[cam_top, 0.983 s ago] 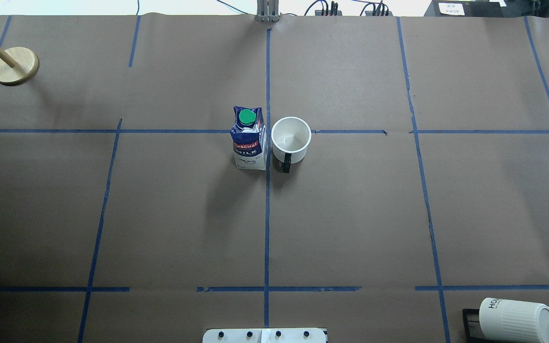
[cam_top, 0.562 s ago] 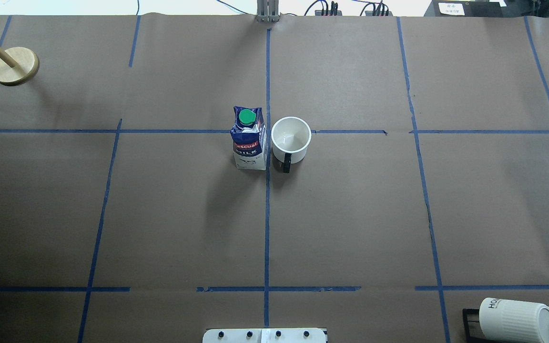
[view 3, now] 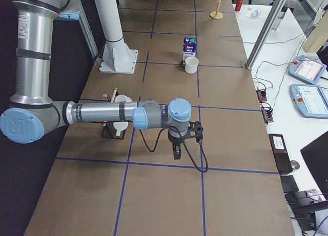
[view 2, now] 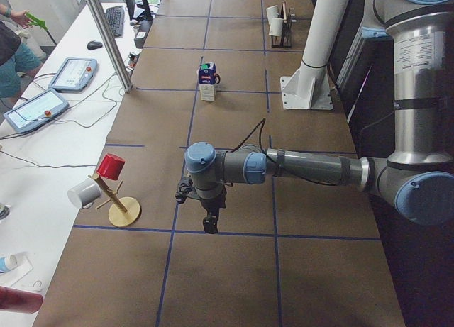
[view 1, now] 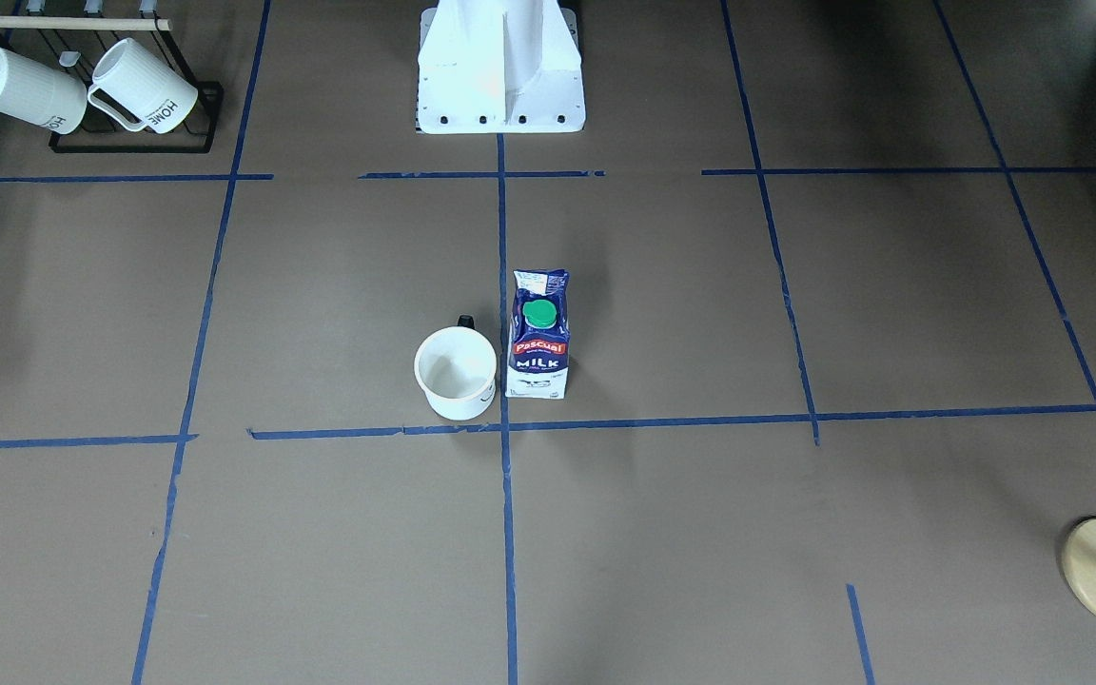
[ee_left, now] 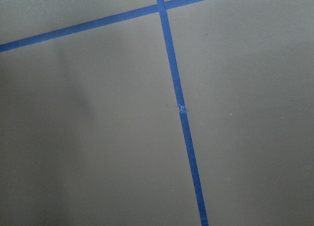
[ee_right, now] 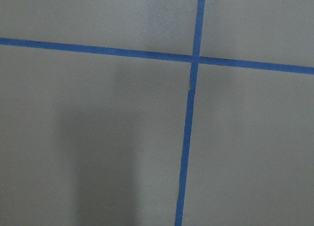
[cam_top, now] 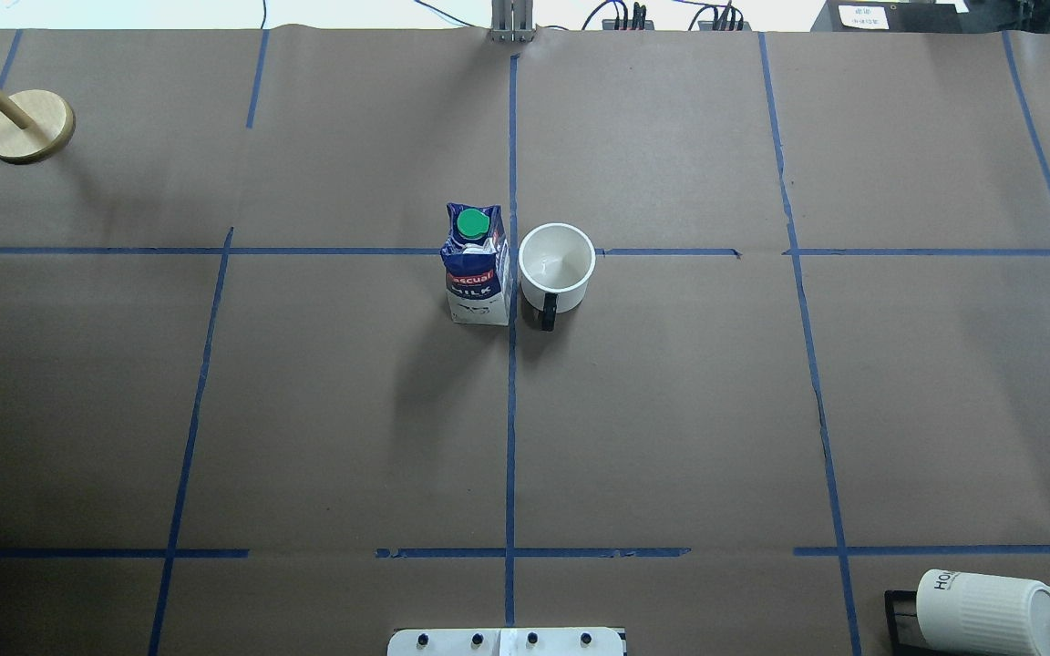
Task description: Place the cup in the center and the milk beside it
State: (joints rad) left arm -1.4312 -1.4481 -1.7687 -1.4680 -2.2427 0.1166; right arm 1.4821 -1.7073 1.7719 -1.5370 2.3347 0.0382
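Bright, even light (soft shadow beside the milk [cam_top: 478, 282]).

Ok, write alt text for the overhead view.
A blue-and-white milk carton with a green cap and a white cup, its black handle toward the robot, stand side by side astride the centre tape crossing. A wooden stand sits at top left; a white mug shows at bottom right.

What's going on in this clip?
Nothing is being handled right now. The smooth white mug with a black handle stands upright by the crossing of blue tape lines, and the dark blue and white milk carton with a green cap stands close beside it, across the tape line. The left tool and right tool hang over bare brown paper far from both; open or shut cannot be told.
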